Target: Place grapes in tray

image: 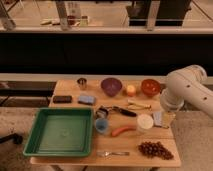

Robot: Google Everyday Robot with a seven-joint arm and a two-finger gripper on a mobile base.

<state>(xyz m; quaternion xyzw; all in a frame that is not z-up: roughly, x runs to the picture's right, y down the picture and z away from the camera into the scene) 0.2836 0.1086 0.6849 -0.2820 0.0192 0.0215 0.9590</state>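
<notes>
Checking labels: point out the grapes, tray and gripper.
grapes (155, 149): camera view, middle of the bunch.
tray (61, 132): camera view, bare floor.
gripper (164, 119): camera view, its tip, at the right edge of the table (131, 144).

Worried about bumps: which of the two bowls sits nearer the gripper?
The orange bowl, at the back right; the purple bowl stands farther left. The gripper hangs low by the right edge of the table.

We see a thick off-white arm (187, 90) of smooth, rounded segments with a bulbous joint housing. Its pale greyish tool (164, 119) is at three o'clock over the light wooden desk (125, 143).
</notes>
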